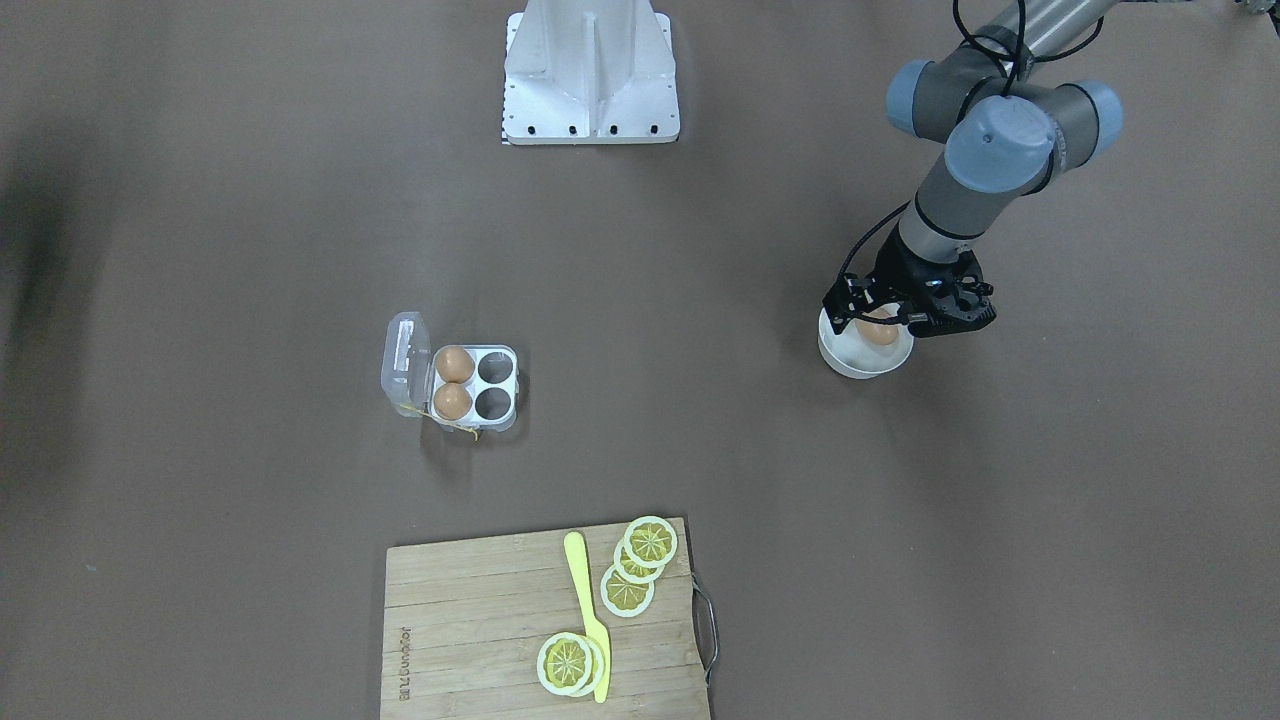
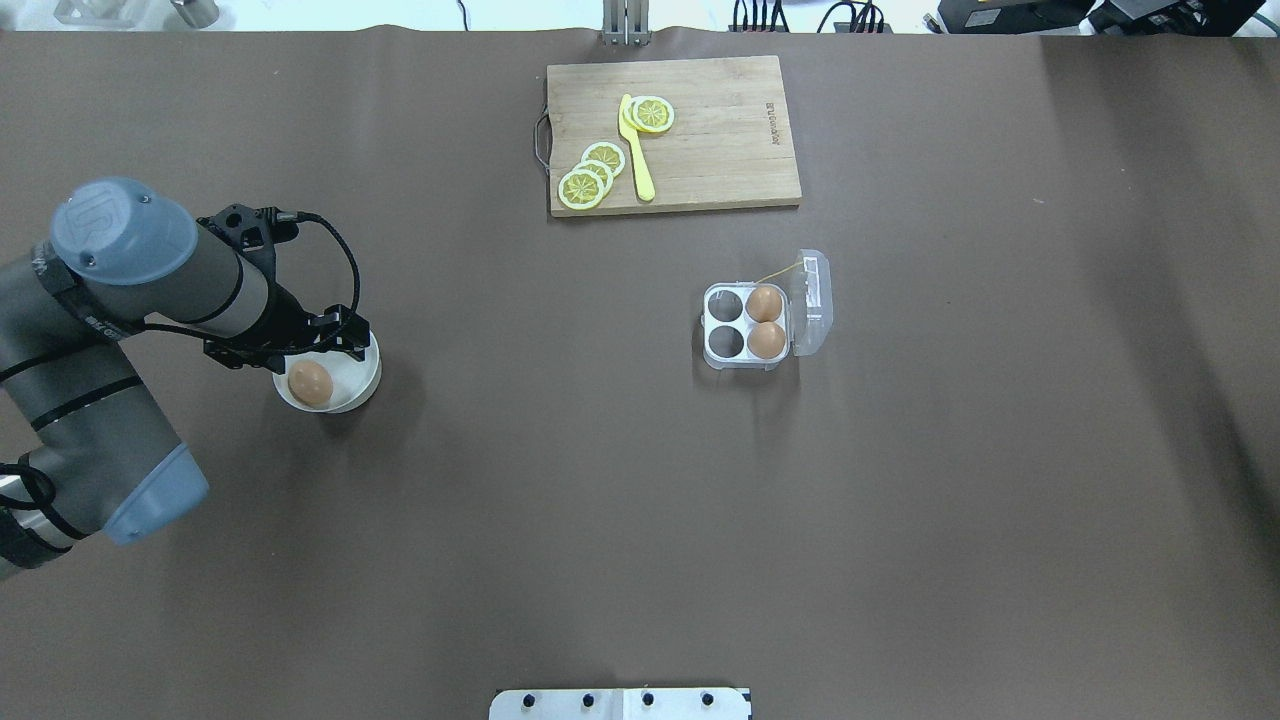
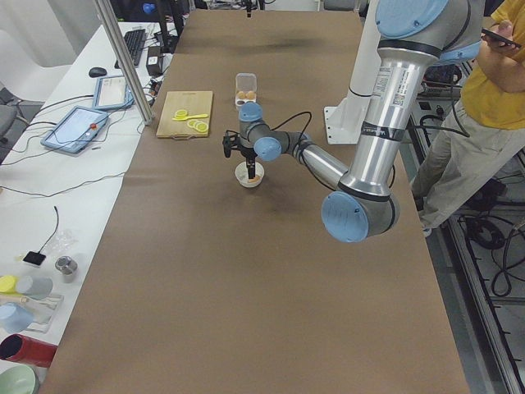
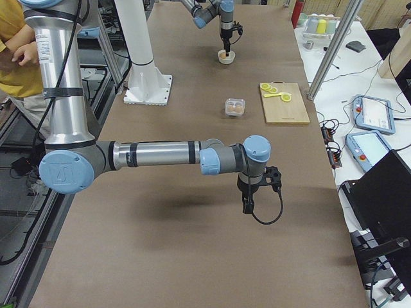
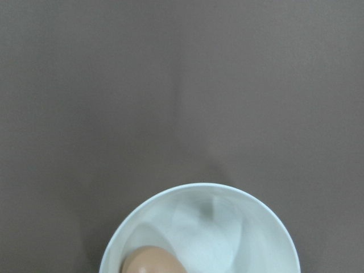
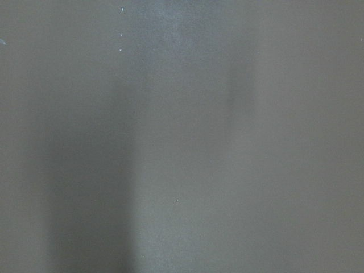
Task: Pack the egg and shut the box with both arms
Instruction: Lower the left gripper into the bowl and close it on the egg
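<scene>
Fingers of the left gripper (image 1: pixel 880 315) are hanging just over the white bowl (image 2: pixel 365 385), and they are spread wide open. Inside the bowl the egg (image 2: pixel 310 383) is lying loose, smooth, oval and orange-brown. The right gripper (image 4: pixel 248 204) is pointing down over bare table (image 2: pixel 600 500), its finger state impossible to judge. Farther out, the box (image 2: pixel 735 322) is sitting with its clear lid (image 2: pixel 812 300) swung open, two matching brown eggs (image 2: pixel 765 302) filling the cells beside the hinge, two cells gaping. Beyond, a cutting board (image 2: pixel 720 140) is carrying lemon slices (image 2: pixel 590 175).
</scene>
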Robot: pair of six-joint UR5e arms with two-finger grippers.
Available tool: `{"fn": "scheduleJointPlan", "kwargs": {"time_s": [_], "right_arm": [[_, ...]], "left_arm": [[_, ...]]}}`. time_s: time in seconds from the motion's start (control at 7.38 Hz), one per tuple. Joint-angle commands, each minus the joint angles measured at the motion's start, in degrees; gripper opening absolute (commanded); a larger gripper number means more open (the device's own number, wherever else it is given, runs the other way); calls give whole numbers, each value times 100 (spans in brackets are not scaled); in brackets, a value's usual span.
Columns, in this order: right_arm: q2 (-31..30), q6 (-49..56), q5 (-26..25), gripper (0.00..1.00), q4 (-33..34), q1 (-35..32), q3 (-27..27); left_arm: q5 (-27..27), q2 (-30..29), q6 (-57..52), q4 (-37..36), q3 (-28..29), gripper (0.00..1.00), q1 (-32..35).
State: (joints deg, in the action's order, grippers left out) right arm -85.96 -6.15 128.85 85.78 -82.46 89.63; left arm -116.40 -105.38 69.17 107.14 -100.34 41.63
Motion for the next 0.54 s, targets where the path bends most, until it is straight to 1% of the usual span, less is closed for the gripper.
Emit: {"fn": "scheduleJointPlan", "kwargs": {"time_s": [0.0,0.41], "right_arm": [[0,0,0,100,0,2,-7],[0,0,0,100,0,20,-7]], "left_arm": [[73,0,18,0,31,96,-40],[73,9,9,0,58,87,-41]]}}
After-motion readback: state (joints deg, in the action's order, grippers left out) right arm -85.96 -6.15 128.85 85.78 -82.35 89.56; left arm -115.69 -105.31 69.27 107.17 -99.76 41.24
